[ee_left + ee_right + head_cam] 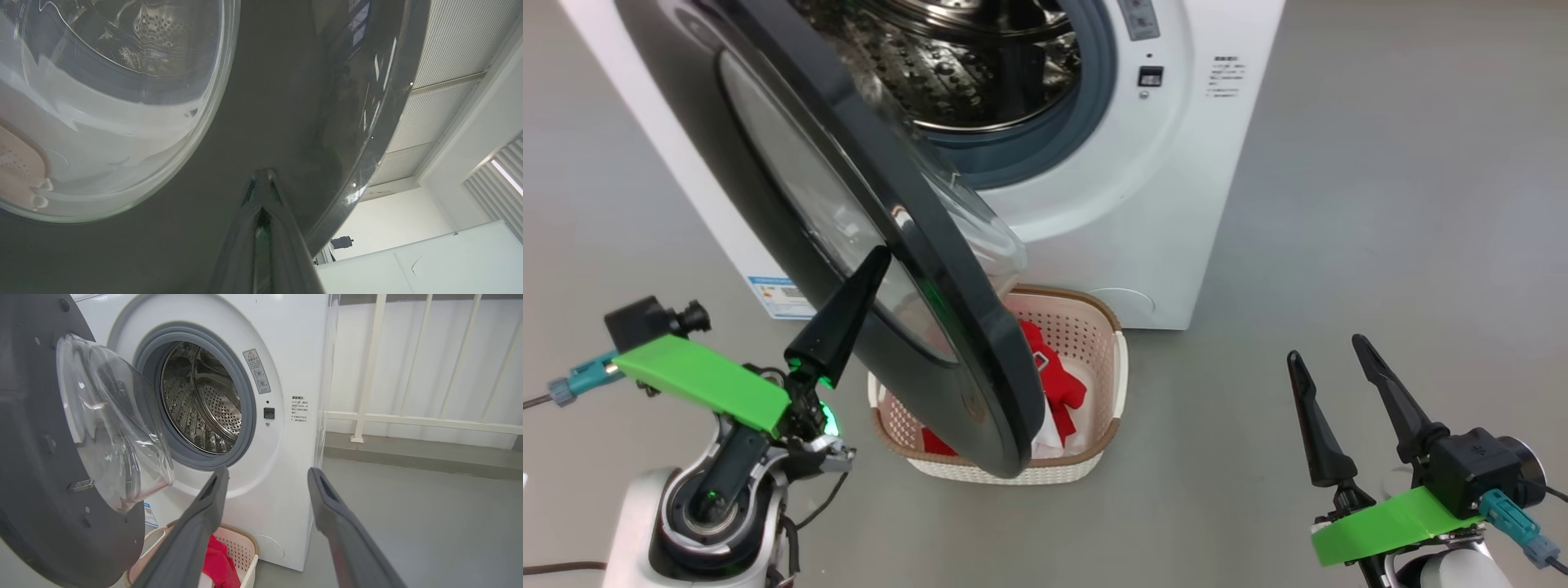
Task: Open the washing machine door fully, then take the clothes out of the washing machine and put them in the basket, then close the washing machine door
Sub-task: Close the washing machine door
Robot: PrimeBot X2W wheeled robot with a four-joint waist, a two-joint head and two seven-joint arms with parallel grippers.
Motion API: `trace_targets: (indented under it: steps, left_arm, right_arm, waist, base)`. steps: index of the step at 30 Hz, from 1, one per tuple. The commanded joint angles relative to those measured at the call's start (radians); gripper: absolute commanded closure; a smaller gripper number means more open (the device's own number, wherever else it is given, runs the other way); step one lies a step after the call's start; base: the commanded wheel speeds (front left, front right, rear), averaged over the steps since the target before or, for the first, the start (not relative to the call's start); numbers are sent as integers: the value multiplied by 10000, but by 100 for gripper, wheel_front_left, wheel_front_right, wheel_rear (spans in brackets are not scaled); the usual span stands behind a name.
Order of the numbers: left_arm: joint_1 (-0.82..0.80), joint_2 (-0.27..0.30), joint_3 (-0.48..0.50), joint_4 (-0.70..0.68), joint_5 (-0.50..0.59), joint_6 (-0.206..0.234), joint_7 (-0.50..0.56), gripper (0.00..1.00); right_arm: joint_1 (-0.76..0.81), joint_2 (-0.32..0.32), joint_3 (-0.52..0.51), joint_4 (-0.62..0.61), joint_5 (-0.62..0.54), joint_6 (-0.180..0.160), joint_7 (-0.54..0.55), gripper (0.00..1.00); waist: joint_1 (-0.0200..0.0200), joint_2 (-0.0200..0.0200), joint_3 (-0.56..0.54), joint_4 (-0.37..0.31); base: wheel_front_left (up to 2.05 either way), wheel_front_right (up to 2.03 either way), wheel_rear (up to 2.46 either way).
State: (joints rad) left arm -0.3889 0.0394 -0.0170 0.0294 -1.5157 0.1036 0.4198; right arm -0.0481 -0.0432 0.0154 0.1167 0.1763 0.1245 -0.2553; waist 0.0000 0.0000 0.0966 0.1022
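The washing machine door [849, 220] stands swung out from the white washing machine [1143, 204], partway open, its outer face turned toward the robot's left side. The left gripper [876, 260] has its two dark fingers pressed together into one point. That point rests against the glossy black rim on the outside of the door, just beside the edge of the round glass. In the left wrist view, the joined tips of the left gripper [264, 175] meet the dark rim, apparently touching it, with the clear glass up and to the left of them.

The right gripper [1327, 351] hovers well above the grey floor [1380, 204], well apart from the door and the machine, its fingers spread and holding nothing. In the right wrist view, the right gripper [268, 471] points toward the machine's front. The door's inner side and its bulging glass bowl [110, 428] lie off to the left there. The steel drum [200, 400] sits inside the grey gasket [245, 416].

The basket [1094, 306] sits on the floor right in front of the machine. In the head view the door's lower edge covers part of it. The red and white clothes [1054, 376] lie inside the basket.
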Motion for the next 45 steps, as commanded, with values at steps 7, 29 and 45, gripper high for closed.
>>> trace_targets:
  steps: [7,29,45]
  left_arm:
    - [-542,109,119,62,-132,-201,-296,100]
    - [-1564,108,-394,866,-575,-644,-1436,100]
    - [-2777,108,-602,1918,-543,-1037,-2510,100]
  right_arm:
    - [-395,-70,232,-241,96,62,-65,0]
    - [-573,-70,239,-229,256,62,-65,0]
    - [-737,-70,366,-259,228,62,-65,0]
  waist:
    - [0,0,131,-501]
    - [0,0,425,-1336]
    - [0,0,900,-1829]
  base:
    - [0,0,0]
    - [0,0,0]
    - [0,0,0]
